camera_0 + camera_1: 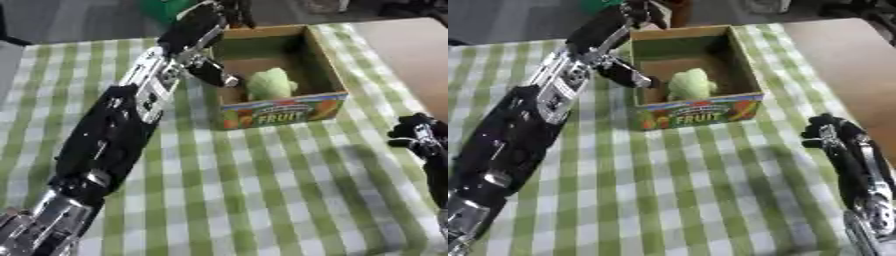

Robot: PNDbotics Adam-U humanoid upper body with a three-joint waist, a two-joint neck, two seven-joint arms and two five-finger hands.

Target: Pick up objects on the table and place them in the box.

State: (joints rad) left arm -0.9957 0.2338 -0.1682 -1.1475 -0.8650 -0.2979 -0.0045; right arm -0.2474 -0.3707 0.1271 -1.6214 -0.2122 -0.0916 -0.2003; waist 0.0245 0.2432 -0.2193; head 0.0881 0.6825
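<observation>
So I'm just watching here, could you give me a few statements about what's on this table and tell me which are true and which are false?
1. A pale green object lies inside the cardboard box. True.
2. The box's front panel reads "FRUIT". True.
3. The tablecloth is plain red. False: it is checked green and white.
4. The left hand rests flat on the cloth at the table's near edge. False: the left arm reaches up to the far left side of the box.
5. The right hand is inside the box. False: it is at the right edge, away from the box.
</observation>
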